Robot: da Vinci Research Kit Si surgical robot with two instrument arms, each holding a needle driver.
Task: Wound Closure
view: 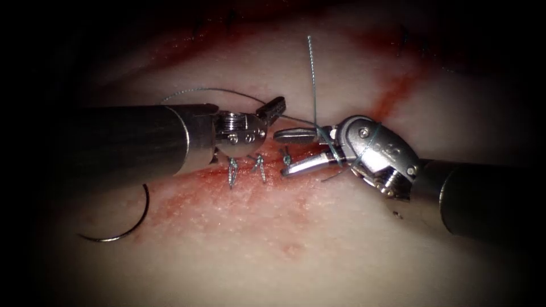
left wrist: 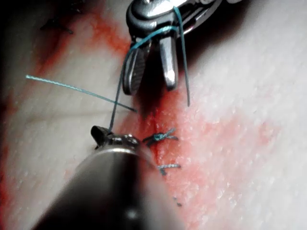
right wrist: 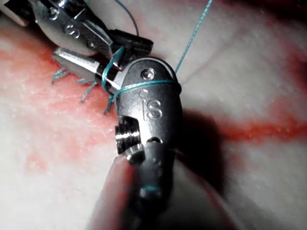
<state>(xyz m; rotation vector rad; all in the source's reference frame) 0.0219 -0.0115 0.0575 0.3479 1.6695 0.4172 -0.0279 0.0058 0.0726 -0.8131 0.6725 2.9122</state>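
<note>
Endoscope view: our right tool (view: 290, 150) has its jaws apart, thread (view: 312, 79) wrapped around them.

Our left tool (view: 272, 108) is clamped on the thread above the cut (view: 398, 94). We see the needle (view: 128, 224) lying free on the tissue (view: 318, 261), far to the left, nearer our left arm, not in the tissue.

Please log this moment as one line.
left tool: shut on thread | right tool: open, thread looped around it | needle: free on tissue, left of cut
</note>
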